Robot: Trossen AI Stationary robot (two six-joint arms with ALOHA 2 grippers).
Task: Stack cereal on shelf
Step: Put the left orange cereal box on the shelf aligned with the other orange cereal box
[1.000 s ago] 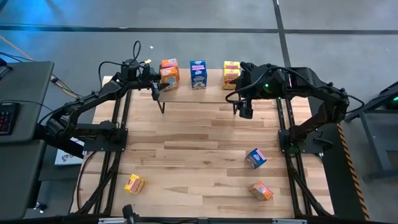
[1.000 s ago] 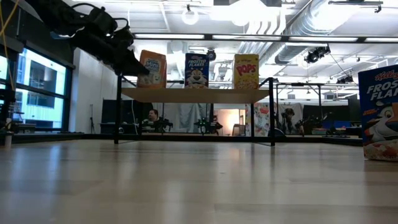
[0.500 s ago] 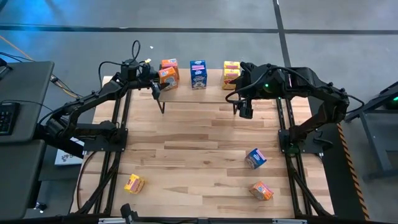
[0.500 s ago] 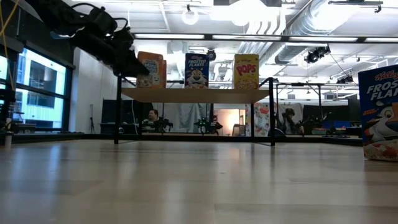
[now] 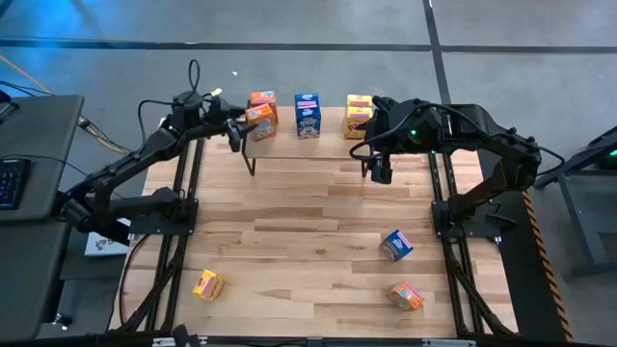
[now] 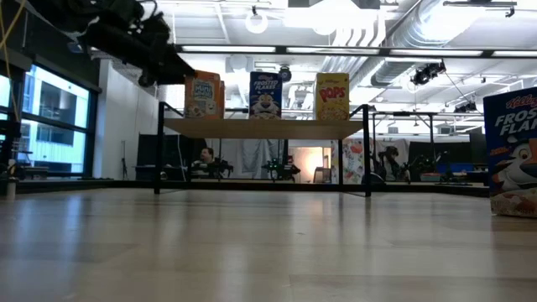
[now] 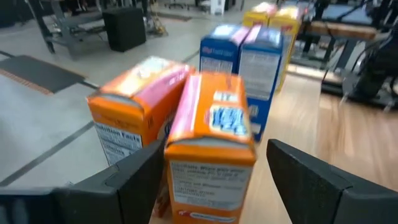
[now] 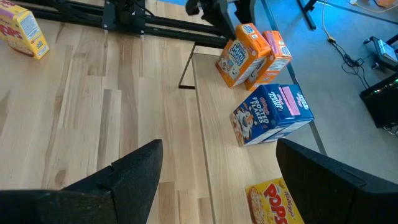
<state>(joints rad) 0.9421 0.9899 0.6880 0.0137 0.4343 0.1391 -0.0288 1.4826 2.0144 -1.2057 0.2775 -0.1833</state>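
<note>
The left pincer [image 5: 234, 135] is open, just beside the orange cereal box [image 5: 260, 115] standing on the shelf [image 5: 333, 120]. Its arm reaches out high above the surface. The right pincer [image 5: 380, 173] hangs open by the shelf's other end.

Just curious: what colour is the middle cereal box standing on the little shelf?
Blue: the middle cereal box on the shelf shows best in the low view.

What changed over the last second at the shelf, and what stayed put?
The left gripper let go of the front orange box, left standing on the shelf, and backed away open. The right gripper, the other shelf boxes and three boxes on the table stayed put.
</note>
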